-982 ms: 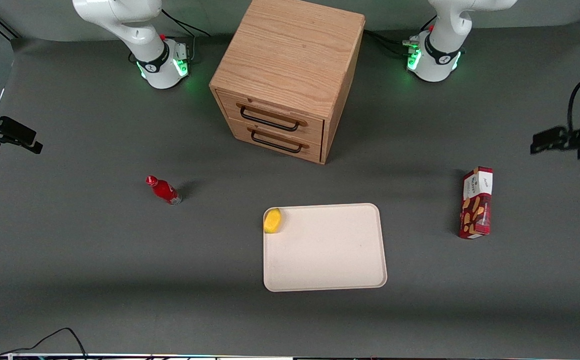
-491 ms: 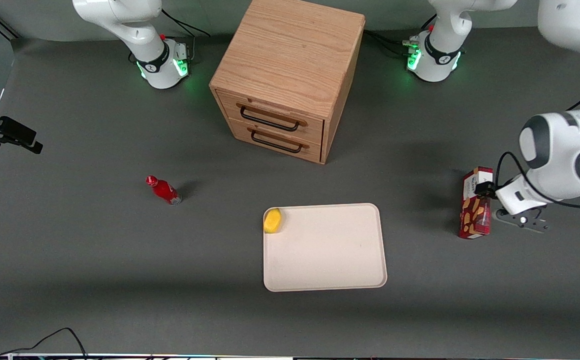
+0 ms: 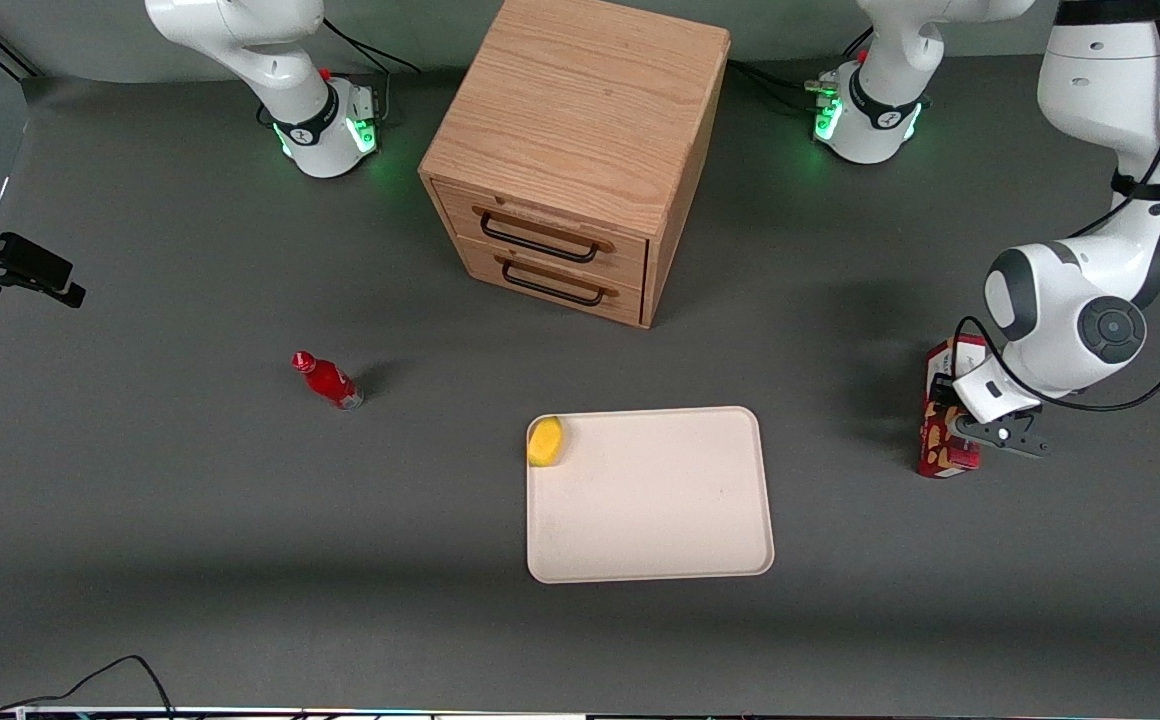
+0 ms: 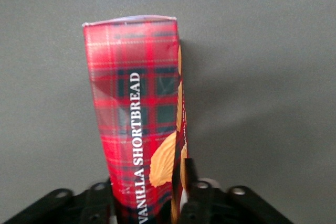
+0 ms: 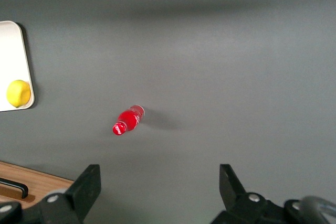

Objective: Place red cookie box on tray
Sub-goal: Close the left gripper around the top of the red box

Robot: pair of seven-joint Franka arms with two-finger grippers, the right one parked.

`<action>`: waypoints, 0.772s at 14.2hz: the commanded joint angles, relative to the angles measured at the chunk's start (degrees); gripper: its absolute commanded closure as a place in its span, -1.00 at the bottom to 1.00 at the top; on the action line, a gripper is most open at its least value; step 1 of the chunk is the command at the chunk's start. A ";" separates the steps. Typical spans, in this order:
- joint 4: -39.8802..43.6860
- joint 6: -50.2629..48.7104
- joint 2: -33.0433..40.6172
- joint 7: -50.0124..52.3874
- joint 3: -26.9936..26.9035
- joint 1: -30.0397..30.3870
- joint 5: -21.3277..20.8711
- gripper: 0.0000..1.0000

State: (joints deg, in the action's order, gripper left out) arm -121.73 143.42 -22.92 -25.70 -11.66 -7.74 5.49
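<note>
The red cookie box (image 3: 933, 442) stands on its long edge on the grey table, toward the working arm's end. In the left wrist view the box (image 4: 137, 103) shows red tartan, cookie pictures and "VANILLA SHORTBREAD". My left gripper (image 3: 955, 425) is down over the box, about its middle. In the left wrist view the gripper (image 4: 147, 184) is open and its fingers (image 4: 189, 174) straddle the box's width, close against its sides. The cream-white tray (image 3: 660, 510) lies flat nearer the table's middle, apart from the box.
A yellow lemon (image 3: 545, 441) lies in a corner of the tray, also in the right wrist view (image 5: 18, 93). A small red bottle (image 3: 328, 380) lies toward the parked arm's end. A wooden two-drawer cabinet (image 3: 580, 130) stands farther from the front camera than the tray.
My left arm has swung in from the table's end and come down; the gripper now straddles the cookie box. The box, tray, lemon and bottle have not moved.
</note>
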 commanded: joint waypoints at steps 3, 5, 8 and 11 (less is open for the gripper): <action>5.69 -11.81 4.28 -0.24 -0.38 -0.25 1.54 1.00; 12.36 -22.78 6.56 5.28 -0.21 -0.43 1.46 1.00; 30.70 -45.53 6.93 20.72 4.08 -0.96 0.59 1.00; 39.98 -52.02 6.40 38.82 12.33 -1.05 0.58 1.00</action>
State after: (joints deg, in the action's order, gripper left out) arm -87.85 94.67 -14.15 2.16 -3.79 -8.31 6.46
